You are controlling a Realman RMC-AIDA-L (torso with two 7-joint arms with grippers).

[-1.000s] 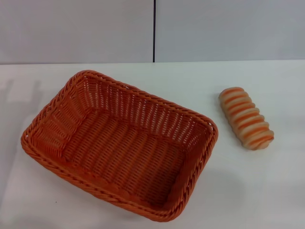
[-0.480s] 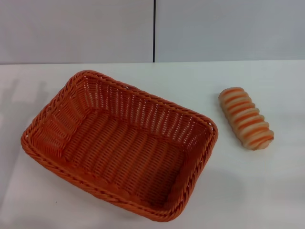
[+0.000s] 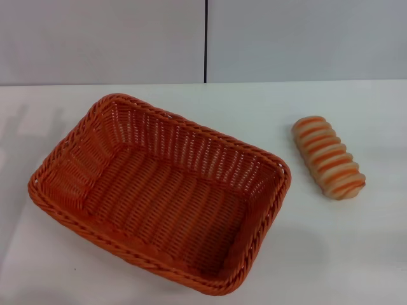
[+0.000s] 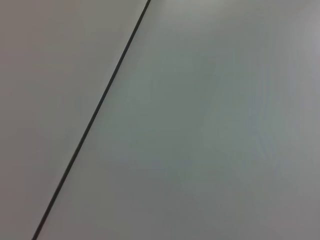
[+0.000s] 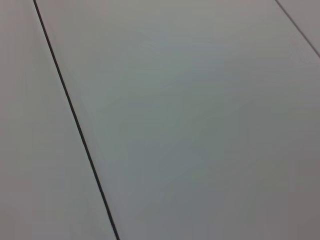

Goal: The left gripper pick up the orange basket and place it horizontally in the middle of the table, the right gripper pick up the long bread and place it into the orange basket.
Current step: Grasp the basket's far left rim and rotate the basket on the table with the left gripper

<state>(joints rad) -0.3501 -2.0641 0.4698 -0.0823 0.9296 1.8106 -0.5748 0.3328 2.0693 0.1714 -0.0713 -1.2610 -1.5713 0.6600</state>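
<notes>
change: none, basket and bread unmoved | basket: skewed, left-centre of worktop, empty | bread: right side, apart | pincers: left open, going by its shadow; right out of view, state unknown | task: not started

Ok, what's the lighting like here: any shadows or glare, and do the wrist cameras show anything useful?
Head view: even, soft light, no glare; faint shadows on the table beside the orange basket and long bread. Left and right wrist views: only plain grey panels with a dark seam, no gripper visible.
</notes>
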